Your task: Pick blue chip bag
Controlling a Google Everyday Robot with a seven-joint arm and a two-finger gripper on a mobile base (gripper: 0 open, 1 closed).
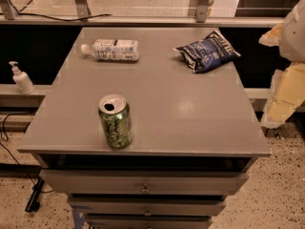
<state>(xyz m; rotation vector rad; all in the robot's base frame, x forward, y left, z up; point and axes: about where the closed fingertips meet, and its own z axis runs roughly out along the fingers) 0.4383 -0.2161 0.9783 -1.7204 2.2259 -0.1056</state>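
The blue chip bag (208, 51) lies flat at the back right of the grey cabinet top (190, 113); it is crinkled, dark blue with white lettering. My gripper (285, 36) shows as pale cream shapes at the right edge of the view, to the right of the bag and off the cabinet top, apart from the bag. It touches nothing on the cabinet top.
A clear bottle (112, 49) with a white label lies on its side at the back left. An opened green soda can (115, 121) stands near the front left edge. A white pump bottle (21, 78) stands on a ledge to the left. Drawers (143, 187) are below the top.
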